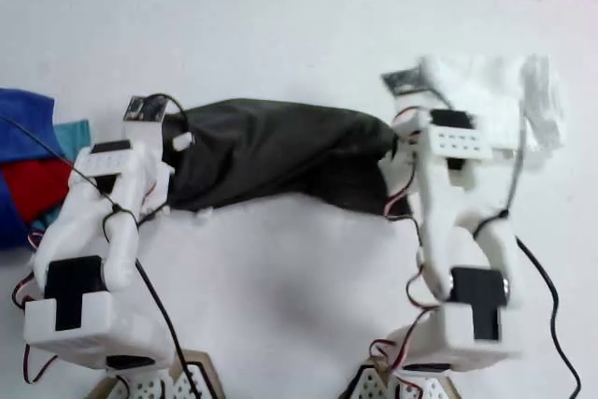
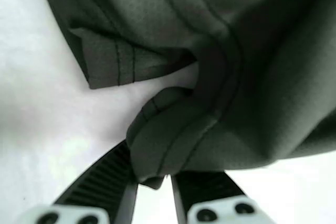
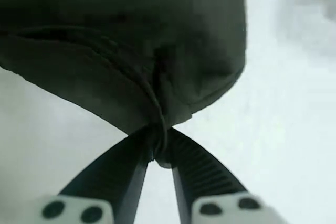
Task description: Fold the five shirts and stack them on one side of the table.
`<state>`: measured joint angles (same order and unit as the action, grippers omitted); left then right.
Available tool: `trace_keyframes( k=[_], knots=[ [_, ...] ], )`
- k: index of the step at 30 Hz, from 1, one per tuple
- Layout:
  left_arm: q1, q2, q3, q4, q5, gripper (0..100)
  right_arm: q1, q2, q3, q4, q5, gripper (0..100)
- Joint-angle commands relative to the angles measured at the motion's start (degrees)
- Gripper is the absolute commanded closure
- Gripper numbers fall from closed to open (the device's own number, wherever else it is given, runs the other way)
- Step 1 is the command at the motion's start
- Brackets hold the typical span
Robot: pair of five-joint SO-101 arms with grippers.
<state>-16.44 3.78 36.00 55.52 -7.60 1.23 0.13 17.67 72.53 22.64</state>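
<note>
Pinching a folded hem of the dark shirt [image 2: 226, 51] in the left gripper [image 2: 155, 179], shutting its jaws on the cloth with barely a sliver between them; clamping the opposite end of the same shirt in the right gripper [image 3: 157, 153], bunching the fabric to a point between its ribbed jaws. Holding it stretched over the middle of the table [image 1: 299, 25], laying its long axis side to side from one gripper straight across to the other, each arm sitting at its own end and neither being nearer than the other. Probably calling for both ends travelling together, since letting one lag would be skewing the fold. Leaving a heap of coloured shirts [image 1: 33, 170] at the table's left edge and a white bundle [image 1: 491, 91] behind the right arm, both lying outside that span. Revealing the exact bite on the cloth through the wrist views, hidden under the arms from above; giving the whole span and both neighbouring piles through the high view
</note>
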Motion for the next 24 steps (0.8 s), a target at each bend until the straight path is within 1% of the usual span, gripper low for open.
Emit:
trace_keyframes(
  k=[1,6,11,14,20,22,24],
  knots=[
    [-0.5,-0.4,0.7,0.4,0.5,97,2.3,-8.7,-3.2,1.7,3.3,97.9],
    [-0.5,-0.4,0.7,0.4,0.5,97,1.5,-10.2,1.9,2.4,3.6,97.9],
    [-0.5,-0.4,0.7,0.4,0.5,97,1.4,-10.1,8.6,-3.0,3.3,97.9],
    [-0.4,-0.4,0.7,0.4,0.5,97,1.4,-10.9,9.1,-3.7,3.3,97.9],
    [-0.4,-0.5,0.5,1.0,0.5,97,1.1,-18.8,8.4,-3.9,3.3,97.9],
    [-0.4,-0.5,-0.7,3.0,0.5,97,0.7,-19.4,9.0,-3.4,3.3,97.9],
    [-0.4,-0.5,-4.1,7.5,0.4,97,0.5,-19.8,8.6,-2.4,3.2,97.9]
  ],
)
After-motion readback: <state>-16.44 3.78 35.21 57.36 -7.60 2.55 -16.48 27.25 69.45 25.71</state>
